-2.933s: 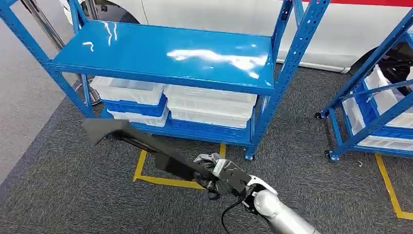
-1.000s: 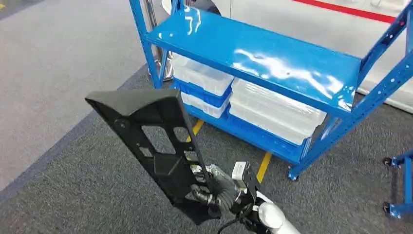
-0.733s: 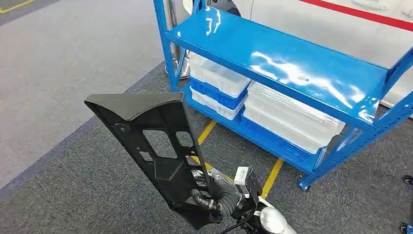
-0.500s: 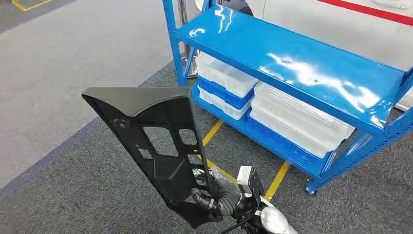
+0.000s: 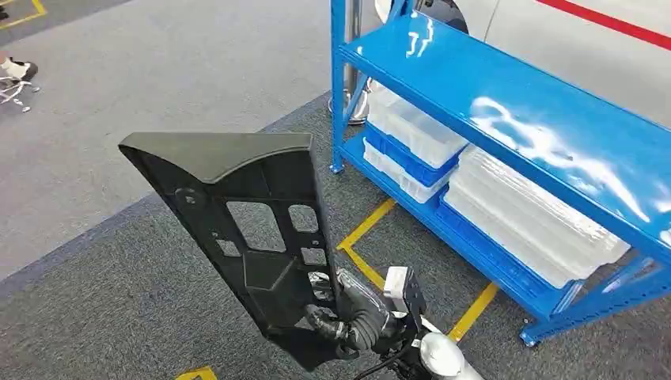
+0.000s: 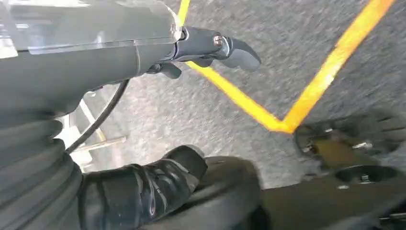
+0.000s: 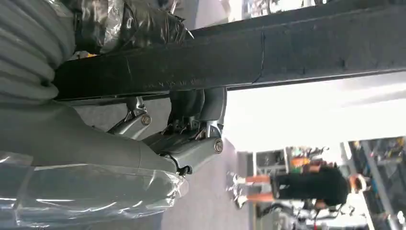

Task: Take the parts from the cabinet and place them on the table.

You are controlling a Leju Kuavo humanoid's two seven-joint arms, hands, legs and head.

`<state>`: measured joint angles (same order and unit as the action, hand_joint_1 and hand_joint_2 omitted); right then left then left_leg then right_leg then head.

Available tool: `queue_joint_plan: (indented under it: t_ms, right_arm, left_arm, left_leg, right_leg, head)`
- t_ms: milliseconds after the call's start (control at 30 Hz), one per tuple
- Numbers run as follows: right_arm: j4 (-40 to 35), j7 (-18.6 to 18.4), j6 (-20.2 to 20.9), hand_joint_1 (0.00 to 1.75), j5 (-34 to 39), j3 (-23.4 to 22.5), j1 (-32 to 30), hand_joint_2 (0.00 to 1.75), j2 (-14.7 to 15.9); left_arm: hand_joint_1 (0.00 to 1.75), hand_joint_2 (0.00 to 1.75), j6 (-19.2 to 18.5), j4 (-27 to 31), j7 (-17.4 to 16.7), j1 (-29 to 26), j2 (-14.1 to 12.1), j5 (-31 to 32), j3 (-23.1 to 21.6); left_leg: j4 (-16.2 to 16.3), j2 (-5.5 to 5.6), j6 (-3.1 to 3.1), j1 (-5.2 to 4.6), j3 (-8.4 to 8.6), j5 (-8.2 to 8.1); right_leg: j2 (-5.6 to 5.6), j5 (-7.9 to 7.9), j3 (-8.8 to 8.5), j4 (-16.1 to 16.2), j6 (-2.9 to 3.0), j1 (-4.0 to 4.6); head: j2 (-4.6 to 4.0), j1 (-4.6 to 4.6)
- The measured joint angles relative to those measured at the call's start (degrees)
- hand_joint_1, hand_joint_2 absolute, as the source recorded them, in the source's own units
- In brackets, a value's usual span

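Observation:
A long black plastic panel with several cut-outs stands upright over the grey carpet, its broad face toward me. My right hand grips its lower end, well in front of the blue rack. In the right wrist view the panel's edge runs across the picture with my right hand wrapped around it. My left hand hangs over the carpet with its fingers apart and nothing in it.
White bins sit stacked on the rack's lower shelf; its top shelf is bare. Yellow floor tape lies in front of the rack. A person's shoe is at the far left. A person stands in the distance.
The whole view has swung left, so the rack now sits further right. The panel, first low and edge-on, now stands upright and face-on in my right hand.

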<state>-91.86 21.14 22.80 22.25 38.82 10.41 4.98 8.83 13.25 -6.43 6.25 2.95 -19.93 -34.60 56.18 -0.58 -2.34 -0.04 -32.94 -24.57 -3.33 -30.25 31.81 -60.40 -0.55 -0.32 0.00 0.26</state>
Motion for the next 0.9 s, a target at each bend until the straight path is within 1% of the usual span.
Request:
queue_joint_plan:
  t_ms: [33,67,100,133,167,200,233,267,300,333,367,400,433,467,500,533,567,600,633,667,700,733,767,800,833,900]
  right_arm:
    - [-0.09,0.22,0.20,1.75,0.30,0.00,0.09,1.75,0.00]
    - [-0.15,0.26,0.28,1.75,0.42,0.00,0.00,1.75,0.04]
    - [-0.11,0.17,0.31,1.75,0.42,0.00,-0.28,1.75,0.13]
    - [-0.11,0.17,0.37,1.75,0.46,0.00,-0.55,1.75,0.22]
    - [-0.11,0.17,0.39,1.75,0.46,0.00,-0.69,1.75,0.26]
    - [-0.11,0.17,0.35,1.75,0.44,0.00,-0.79,1.75,0.28]
    - [-0.17,0.28,0.15,1.75,0.46,0.00,-0.87,1.75,0.33]
    - [-0.26,0.37,-0.06,1.75,0.44,-0.02,-0.94,1.75,0.37]
    - [-0.33,0.41,-0.35,1.75,0.35,-0.02,-1.05,1.75,0.46]
    - [-0.53,0.52,-0.57,1.75,0.22,-0.04,-1.38,1.75,0.50]
    - [-0.72,0.57,-0.72,1.75,0.11,-0.13,-1.76,1.75,0.68]
    - [-0.81,0.63,-0.92,1.75,0.00,-0.26,-2.01,1.75,0.70]
    - [-0.96,0.66,-1.09,1.75,-0.13,-0.35,-2.10,1.75,0.72]
    - [-1.12,0.68,-1.22,1.75,-0.18,-0.39,-2.14,1.75,0.72]
    - [-1.29,0.68,-1.27,1.75,-0.22,-0.44,-2.20,1.75,0.72]
    - [-1.44,0.77,-1.27,1.75,-0.22,-0.50,-2.27,1.75,0.72]
    - [-1.62,0.79,-1.27,1.75,-0.24,-0.50,-2.43,1.75,0.74]
    - [-1.62,0.76,-1.29,1.75,-0.28,-0.52,-2.62,1.75,0.79]
    - [-1.62,0.72,-1.29,1.75,-0.31,-0.52,-2.81,1.75,0.81]
    - [-1.62,0.72,-1.31,1.75,-0.31,-0.52,-2.93,1.75,0.81]
    - [-1.62,0.72,-1.31,1.75,-0.31,-0.52,-2.94,1.75,0.81]
    - [-1.64,0.72,-1.31,1.75,-0.33,-0.55,-2.93,1.75,0.81]
    - [-1.77,0.72,-1.31,1.75,-0.33,-0.59,-2.93,1.75,0.81]
    - [-1.90,0.72,-1.31,1.75,-0.35,-0.63,-2.93,1.75,0.81]
    - [-1.97,0.74,-1.31,1.75,-0.35,-0.68,-2.95,1.75,0.81]
    - [-2.08,0.74,-1.31,1.75,-0.35,-0.79,-2.98,1.75,0.87]
  left_arm:
    - [0.00,1.75,-0.02,0.00,-0.26,0.32,0.00,0.22,0.00]
    - [0.00,1.75,-0.09,0.00,-0.50,0.70,0.02,0.35,0.00]
    - [0.00,1.75,-0.09,0.00,-0.77,0.95,0.02,0.35,0.00]
    - [0.00,1.75,-0.11,0.00,-0.85,1.08,0.00,0.35,0.00]
    - [0.00,1.75,-0.09,0.00,-0.90,1.13,0.00,0.41,0.00]
    - [0.00,1.75,-0.07,0.00,-0.94,1.13,0.00,0.52,0.00]
    - [0.00,1.75,0.11,0.02,-0.94,1.14,0.02,0.72,0.00]
    - [0.00,1.75,0.24,0.02,-0.94,1.17,0.04,1.03,0.00]
    - [0.00,1.75,0.28,0.02,-0.90,1.14,0.13,1.18,0.00]
    - [0.00,1.75,0.39,0.02,-0.79,1.31,0.15,1.57,-0.04]
    - [0.00,1.75,0.46,0.02,-0.72,1.20,0.18,1.73,-0.11]
    - [0.00,1.75,0.50,0.02,-0.66,0.94,0.22,1.90,-0.22]
    - [0.00,1.75,0.57,0.02,-0.59,0.70,0.26,2.10,-0.33]
    - [0.00,1.75,0.72,0.02,-0.59,0.62,0.24,2.16,-0.37]
    - [0.00,1.75,1.01,0.02,-0.59,0.56,0.46,2.21,-0.39]
    - [0.00,1.75,1.05,0.02,-0.59,0.73,0.63,2.21,-0.44]
    - [0.00,1.75,1.09,0.02,-0.59,0.95,0.66,2.23,-0.46]
    - [0.00,1.75,1.09,0.02,-0.59,1.03,0.68,2.23,-0.55]
    - [0.00,1.75,1.09,0.02,-0.59,1.01,0.68,2.23,-0.68]
    - [0.00,1.75,1.09,0.02,-0.59,0.90,0.68,2.23,-0.81]
    - [0.00,1.75,1.09,0.02,-0.59,0.79,0.68,2.23,-0.90]
    - [0.00,1.75,1.05,0.02,-0.59,0.73,0.68,2.23,-0.98]
    - [0.00,1.75,0.98,0.02,-0.59,0.72,0.68,2.23,-1.05]
    - [0.00,1.75,0.98,0.02,-0.59,0.78,0.68,2.23,-1.09]
    - [0.00,1.75,0.96,0.02,-0.57,0.96,0.68,2.25,-1.11]
    - [0.00,1.75,0.85,0.02,-0.48,0.98,0.70,2.23,-1.20]
  left_leg:
    - [0.01,0.39,-0.35,0.06,-0.12,0.27]
    - [0.05,1.02,-0.37,0.06,-0.27,0.27]
    - [0.16,1.80,-0.37,0.05,-0.44,0.28]
    - [0.40,2.49,-0.36,0.04,-0.61,0.28]
    - [0.64,3.16,-0.35,0.06,-0.71,0.27]
    - [0.90,3.85,-0.22,0.11,-0.75,0.18]
    - [1.38,4.68,0.07,0.19,-0.78,-0.01]
    - [1.98,5.36,0.40,0.30,-0.89,-0.28]
    - [2.36,5.72,0.70,0.41,-1.25,-0.49]
    - [3.45,6.32,1.07,0.19,-1.99,-0.60]
    - [3.11,6.73,1.35,0.20,-2.33,-0.36]
    - [2.99,7.20,1.61,0.35,-2.47,-0.25]
    - [2.87,7.57,1.88,0.46,-2.55,-0.10]
    - [3.18,8.02,2.00,0.51,-2.91,-0.29]
    - [4.38,5.55,2.27,0.16,-3.22,-1.13]
    - [7.29,3.36,2.63,0.15,-4.61,-2.87]
    - [12.13,1.84,2.92,0.25,-6.99,-5.27]
    - [16.96,1.21,3.04,0.32,-9.33,-7.29]
    - [20.27,0.94,3.09,0.35,-10.95,-8.23]
    - [20.99,0.89,3.02,0.35,-11.34,-7.83]
    - [18.78,0.88,2.83,0.33,-10.24,-6.15]
    - [14.21,0.78,2.49,0.28,-7.74,-3.69]
    - [8.35,-0.04,1.92,0.08,-4.48,-1.18]
    - [3.55,-2.52,1.23,-0.46,-2.02,-0.39]
    - [2.82,-4.00,0.75,-1.06,-1.71,-1.28]
    - [2.52,-2.84,0.51,-1.31,-1.77,-0.95]
  right_leg:
    - [1.98,-2.36,1.75,-3.71,0.02,-0.10]
    - [2.83,-4.65,3.96,-8.33,-0.01,-0.12]
    - [3.11,-6.37,6.14,-12.71,-0.08,-0.11]
    - [3.20,-6.70,7.51,-15.19,-0.17,-0.10]
    - [3.21,-5.61,7.52,-14.89,-0.25,-0.13]
    - [3.25,-3.64,6.44,-12.47,-0.29,-0.25]
    - [3.64,-0.47,4.02,-7.28,-0.38,-0.48]
    - [4.74,2.10,1.58,-2.17,-0.48,-0.77]
    - [6.92,1.53,0.69,-0.34,-0.49,-1.01]
    - [8.11,1.40,1.04,0.24,-0.33,-0.96]
    - [7.17,1.49,1.22,-0.12,-0.07,-0.85]
    - [6.97,1.53,1.26,-0.15,0.27,-0.55]
    - [6.43,1.65,1.20,-0.11,0.61,-0.47]
    - [5.59,1.88,1.03,0.38,1.12,-1.10]
    - [5.05,1.91,0.76,0.60,1.46,-0.97]
    - [4.28,1.91,0.70,0.67,1.65,-0.88]
    - [3.38,1.85,0.74,0.66,1.76,-0.67]
    - [2.50,1.76,0.75,0.65,1.89,-0.50]
    - [1.70,1.69,0.75,0.63,1.97,-0.40]
    - [1.04,1.64,0.72,0.63,1.96,-0.33]
    - [0.35,1.55,0.65,0.63,1.97,-0.23]
    - [-0.29,1.46,0.50,0.64,1.98,-0.12]
    - [-0.93,1.34,0.30,0.69,1.98,0.01]
    - [-1.40,1.26,0.09,0.74,1.92,0.04]
    - [-1.97,1.12,0.06,0.84,1.63,0.39]
    - [-2.85,1.12,0.02,0.96,1.13,0.16]
  head:
    - [0.00,-0.05]
    - [0.00,-0.04]
    - [0.00,-0.06]
    - [0.00,-0.07]
    - [0.00,-0.07]
    - [0.00,-0.04]
    - [0.00,-0.05]
    - [0.00,-0.04]
    - [0.00,-0.04]
    - [0.00,-0.09]
    - [0.00,-0.09]
    - [0.00,-0.07]
    - [0.00,-0.07]
    - [0.00,-0.09]
    - [0.00,-0.17]
    - [0.00,-0.50]
    - [0.00,-0.46]
    - [0.00,-0.46]
    - [0.00,-0.48]
    - [0.00,-0.46]
    - [0.00,-0.48]
    - [0.00,-0.46]
    - [0.00,-0.48]
    - [0.00,-0.46]
    - [0.00,-0.46]
    - [0.00,-0.46]
